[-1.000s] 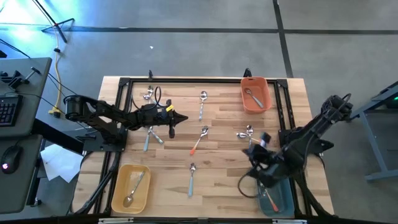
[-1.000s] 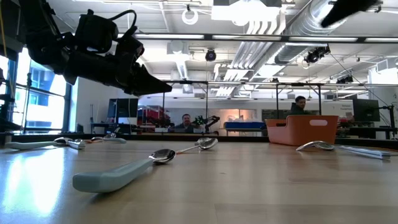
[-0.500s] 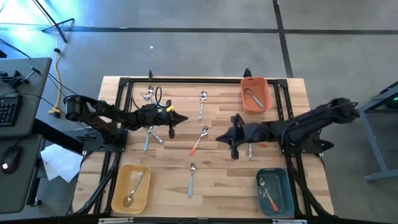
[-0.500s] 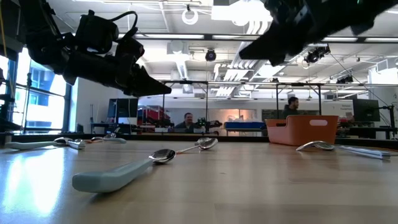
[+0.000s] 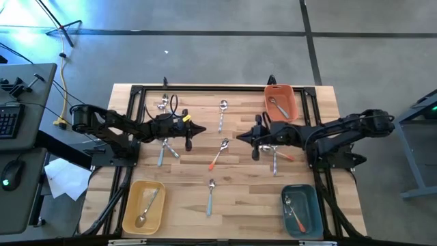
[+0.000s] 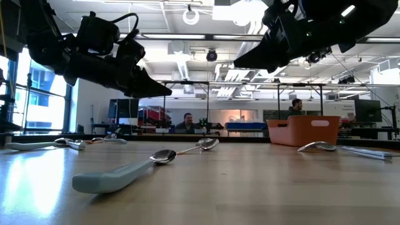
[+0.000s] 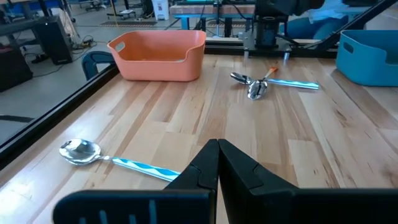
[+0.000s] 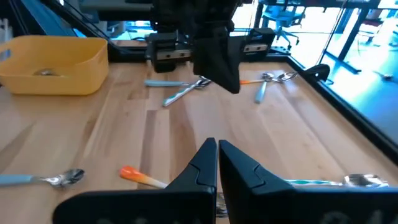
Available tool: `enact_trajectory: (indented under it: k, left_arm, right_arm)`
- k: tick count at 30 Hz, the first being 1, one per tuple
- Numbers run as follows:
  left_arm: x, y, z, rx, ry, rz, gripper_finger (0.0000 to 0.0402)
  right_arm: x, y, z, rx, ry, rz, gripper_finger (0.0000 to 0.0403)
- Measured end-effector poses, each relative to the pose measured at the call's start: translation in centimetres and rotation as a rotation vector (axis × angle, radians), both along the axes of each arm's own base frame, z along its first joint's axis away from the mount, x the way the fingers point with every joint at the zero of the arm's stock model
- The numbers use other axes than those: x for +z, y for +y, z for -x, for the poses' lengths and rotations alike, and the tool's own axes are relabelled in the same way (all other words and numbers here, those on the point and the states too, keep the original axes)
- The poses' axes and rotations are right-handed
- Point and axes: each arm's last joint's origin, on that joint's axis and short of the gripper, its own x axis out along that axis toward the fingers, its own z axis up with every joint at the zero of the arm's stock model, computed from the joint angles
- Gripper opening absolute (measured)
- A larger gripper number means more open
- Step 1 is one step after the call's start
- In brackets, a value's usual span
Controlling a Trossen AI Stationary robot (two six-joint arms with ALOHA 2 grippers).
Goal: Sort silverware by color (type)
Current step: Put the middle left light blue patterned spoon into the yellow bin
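Silverware lies scattered over the wooden table (image 5: 239, 184), with some pieces already in bins. Taking the table centre in the high view as the clock's hub: an orange-handled spoon (image 5: 219, 154) sits almost at the hub, lying diagonally. A light-blue-handled spoon (image 5: 222, 115) lies at 12 o'clock. Another light-blue-handled spoon (image 5: 210, 196) lies at 6 o'clock, well apart from the others. A small cluster (image 5: 164, 104) sits at 10 o'clock near the far left corner. More pieces (image 5: 166, 149) lie at 9 o'clock, partly under the left arm. At 3 o'clock a blue-handled piece and an orange-handled piece (image 5: 276, 156) lie crossed just below the right arm.

Bins: orange bin (image 5: 280, 104) at 1 o'clock holds one silver spoon. Yellow bin (image 5: 144, 206) at 7 o'clock holds one silver spoon. Teal bin (image 5: 300, 210) at 5 o'clock holds a silver piece and an orange-handled piece.

Left gripper (image 5: 203, 129) hovers above the table at 9 o'clock, tip pointing toward the hub, fingers clenched together on nothing. Right gripper (image 5: 239, 136) hovers just right of the hub, pointing back at the left one; fingers likewise clenched, nothing grasped. The two tips face each other, apart.

In the low view, people show in the room beyond the table.
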Motion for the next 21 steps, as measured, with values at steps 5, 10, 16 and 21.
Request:
enact_trajectory:
  k: [5,10,16,21]
  left_arm:
    - [0.0,-0.3,-0.1,-0.02,0.003,-0.014,0.0]
    - [0.0,-0.7,-0.2,-0.025,0.004,-0.009,0.0]
    - [-0.3,-1.0,-0.2,0.002,0.036,-0.042,0.0]
    - [-0.7,-1.0,-0.1,0.017,0.091,-0.078,0.0]
  right_arm:
    - [0.0,-0.1,0.0,0.013,0.009,0.06,0.0]
    - [0.0,-0.3,0.0,0.023,0.016,0.122,0.0]
    - [0.6,-1.1,-0.2,-0.017,0.0,0.104,0.0]
    - [0.5,-1.6,-0.2,-0.075,0.01,0.106,0.0]
